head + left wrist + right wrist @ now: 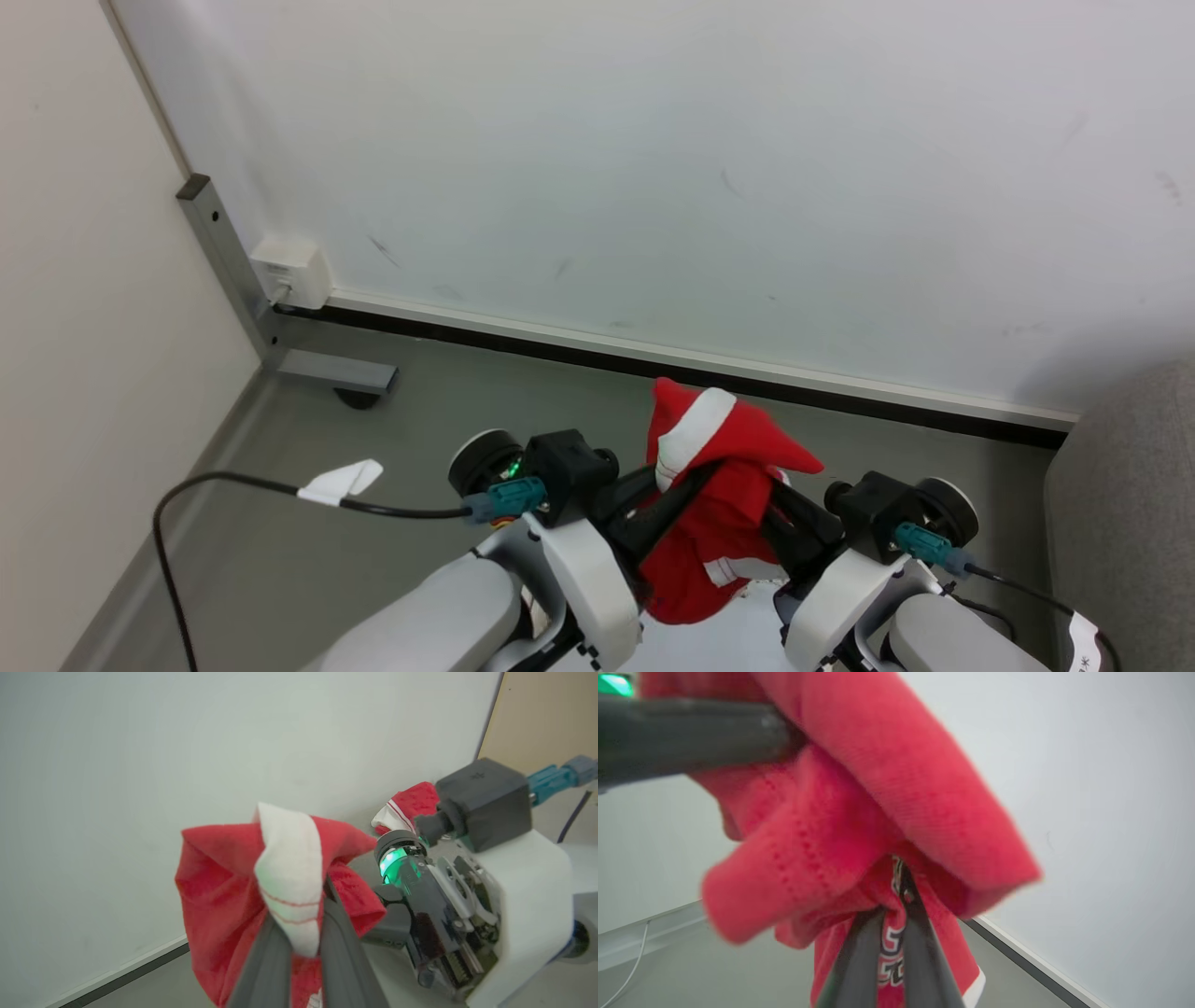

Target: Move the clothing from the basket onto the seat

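The clothing (pixel 709 532), a bunched red garment with a white striped panel, hangs in the lower centre of the head view, lifted above the grey floor (pixel 448 411) in front of the white wall (pixel 653 168). The left end effector (pixel 667 499) reaches in from the lower left with its fingers pinched shut on a white-striped fold. The right end effector (pixel 782 521) comes in from the lower right, its fingers closed tight on red fabric with lettering on it. The seat (pixel 1130 504) sits at the right edge of the frame, apart from the clothing.
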### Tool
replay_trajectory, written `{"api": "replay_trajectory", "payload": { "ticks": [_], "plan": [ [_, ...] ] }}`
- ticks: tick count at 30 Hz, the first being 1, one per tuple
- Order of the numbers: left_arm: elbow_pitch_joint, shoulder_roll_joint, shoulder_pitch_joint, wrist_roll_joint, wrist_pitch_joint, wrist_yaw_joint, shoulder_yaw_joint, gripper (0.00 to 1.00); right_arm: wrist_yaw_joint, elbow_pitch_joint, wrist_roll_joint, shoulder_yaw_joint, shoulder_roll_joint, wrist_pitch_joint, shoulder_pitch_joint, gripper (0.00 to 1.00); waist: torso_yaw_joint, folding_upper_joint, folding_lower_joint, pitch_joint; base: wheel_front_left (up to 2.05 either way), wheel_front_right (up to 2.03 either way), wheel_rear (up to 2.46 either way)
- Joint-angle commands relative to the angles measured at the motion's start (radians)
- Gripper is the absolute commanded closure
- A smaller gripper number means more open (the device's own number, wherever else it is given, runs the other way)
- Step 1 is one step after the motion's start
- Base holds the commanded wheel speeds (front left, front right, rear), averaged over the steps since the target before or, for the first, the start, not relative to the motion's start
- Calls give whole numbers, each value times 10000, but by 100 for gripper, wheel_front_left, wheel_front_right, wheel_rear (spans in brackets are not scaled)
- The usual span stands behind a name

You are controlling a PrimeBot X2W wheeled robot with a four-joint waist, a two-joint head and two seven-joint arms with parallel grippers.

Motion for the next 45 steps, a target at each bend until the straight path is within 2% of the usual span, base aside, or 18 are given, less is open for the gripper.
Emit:
{"api": "replay_trajectory", "payload": {
  "ticks": [1, 13, 14, 15, 16, 26, 28, 29, 41, 45],
  "plan": [
    [49, 34, 171, -55, -111, 29, 55, 100, -23, -84, 37, -131, -108, 4, 172, 100, -45, 0, -1, 3, 0, 0, 0],
    [228, 256, 483, -271, -410, 161, 162, 100, -25, -1127, -553, -1851, -409, 2, 845, 100, -693, 0, -1, 155, 0, 0, 0],
    [208, 249, 486, -274, -416, 158, 151, 86, -25, -1238, -650, -2000, -427, 2, 897, 100, -765, 0, -1, 178, 0, 0, 0],
    [190, 244, 489, -292, -433, 163, 154, 53, -25, -1321, -729, -2129, -432, 2, 951, 100, -841, 0, -1, 204, 0, 0, 0],
    [161, 247, 475, -267, -435, 169, 142, 0, -26, -1404, -815, -2269, -451, 2, 989, 100, -927, 0, -1, 228, 0, 0, 0],
    [-253, 353, 333, -52, -546, 352, 168, 0, -25, -2049, -1377, -3117, -724, 2, 924, 100, -1944, 0, -1, 538, 0, 0, 0],
    [-374, 442, 312, 18, -561, 429, 184, 0, -25, -2302, -1565, -3456, -807, 1, 873, 100, -2394, 0, -1, 656, 0, 0, 0],
    [-374, 442, 312, 18, -561, 429, 184, 0, -25, -2302, -1565, -3456, -807, 1, 873, 100, -2394, 0, -1, 656, 0, 0, 0],
    [-258, 651, 198, 409, -766, 763, 153, 0, -25, -3330, -2098, -4583, -1238, 1, 1302, 100, -4413, 0, -1, 1037, 0, 0, 0],
    [-173, 651, 151, 553, -899, 803, 190, 0, -25, -3670, -2198, -4929, -1252, 3, 1501, 100, -4902, 0, -1, 1155, 0, 0, 0]
  ]
}}
